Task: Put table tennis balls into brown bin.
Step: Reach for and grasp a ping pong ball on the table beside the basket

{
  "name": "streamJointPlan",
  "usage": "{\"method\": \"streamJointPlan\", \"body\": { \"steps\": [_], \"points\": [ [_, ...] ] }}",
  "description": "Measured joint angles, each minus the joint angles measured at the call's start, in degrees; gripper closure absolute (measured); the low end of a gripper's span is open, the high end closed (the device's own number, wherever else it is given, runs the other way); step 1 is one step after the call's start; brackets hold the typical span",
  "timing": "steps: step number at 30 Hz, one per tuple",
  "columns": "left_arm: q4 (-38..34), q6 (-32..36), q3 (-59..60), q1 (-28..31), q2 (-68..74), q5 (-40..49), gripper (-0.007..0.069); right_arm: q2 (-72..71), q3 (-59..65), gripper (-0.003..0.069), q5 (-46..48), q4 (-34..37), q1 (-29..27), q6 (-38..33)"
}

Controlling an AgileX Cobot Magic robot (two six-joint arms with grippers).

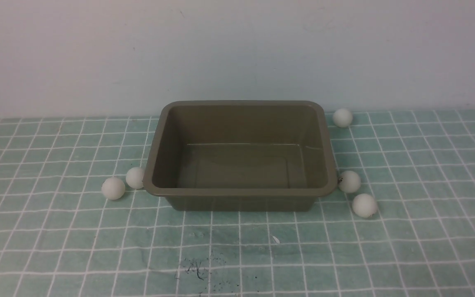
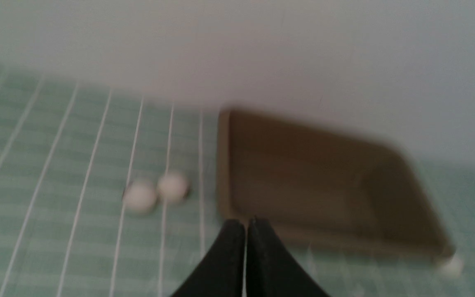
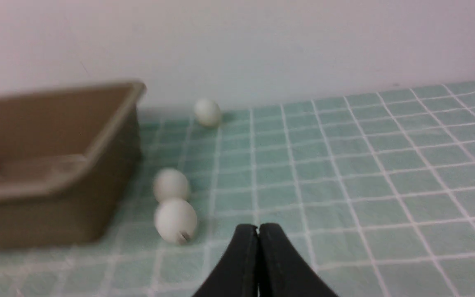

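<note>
The brown bin (image 1: 324,136) stands empty mid-table, close to the back wall. Two table tennis balls (image 1: 113,188) (image 1: 135,177) lie by its left front corner. Two more (image 1: 349,182) (image 1: 364,205) lie by its right front corner, and one (image 1: 342,117) sits at its right back corner. Neither arm shows in the front view. My left gripper (image 2: 245,222) is shut and empty, with the bin (image 2: 410,185) and two balls (image 2: 139,198) (image 2: 173,186) ahead, blurred. My right gripper (image 3: 258,227) is shut and empty, near a logo-marked ball (image 3: 175,220) and two others (image 3: 171,185) (image 3: 207,112).
A green cloth with a white grid (image 1: 427,247) covers the table; dark specks (image 1: 196,268) mark its front middle. A plain white wall (image 1: 237,49) rises right behind the bin.
</note>
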Motion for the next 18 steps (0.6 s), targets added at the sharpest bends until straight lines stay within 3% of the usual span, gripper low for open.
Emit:
{"method": "streamJointPlan", "body": {
  "steps": [3,5,12,18],
  "points": [
    [1.4,6.0,-6.3,0.0,15.7,13.9,0.0629,0.0,0.0,0.0673,-7.0,9.1,0.0,5.4],
    [2.0,10.2,-7.9,0.0,24.3,16.8,0.0629,0.0,0.0,0.0673,-9.3,12.7,0.0,6.8],
    [2.5,16.0,-10.8,0.0,41.3,11.7,0.0629,0.0,0.0,0.0673,-13.7,14.5,0.0,8.0],
    [2.6,22.3,-17.9,0.0,51.8,6.6,0.0624,7.4,-12.2,0.0673,5.5,13.5,0.0,5.6]
  ]
}}
